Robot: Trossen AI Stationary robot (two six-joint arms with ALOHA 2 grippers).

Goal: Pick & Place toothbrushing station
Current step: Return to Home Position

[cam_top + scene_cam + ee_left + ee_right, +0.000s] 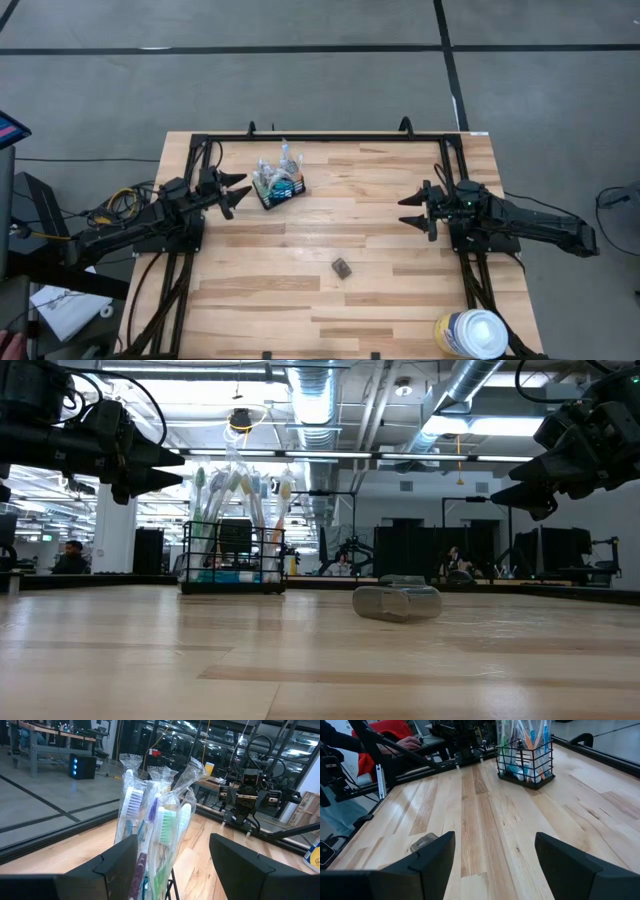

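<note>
Nearest, a white canister (472,335) is partly cut off at the front edge of the tabletop (300,300), and a dark block (342,266) farther in is too small to make out. Beyond, the right end effector (405,211) hangs released and empty, well apart from the black caddy (279,187); the left end effector (238,192), also released, hovers just beside it. The caddy stands toward the far left, wrapped toothbrushes (162,830) upright inside.
</note>
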